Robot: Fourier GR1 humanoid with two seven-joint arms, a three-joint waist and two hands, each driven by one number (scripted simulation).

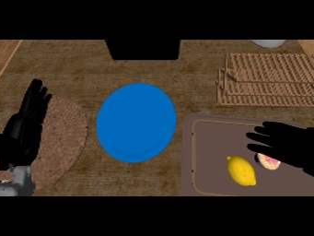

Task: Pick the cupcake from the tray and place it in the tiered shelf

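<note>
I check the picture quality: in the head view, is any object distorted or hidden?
Head view: the round blue plate looks taller than wide; the right hand hides most of the cupcake; the lemon on the tray shows fully.

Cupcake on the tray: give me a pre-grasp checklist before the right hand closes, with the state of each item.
1. Cupcake in view: ok, though the right hand partly covers it.
2. Right hand over the cupcake: ok, it is above the tray, with the cupcake at its lower left edge.
3. Fingers open for the grasp: ok, spread and holding nothing.
4. Lemon out of the way: not ok, it lies just left of the cupcake on the same tray.
5. Shelf ready to receive: ok, its slats show nothing on them.
6. Left hand clear: ok, resting open at the far left over the mat.
</note>
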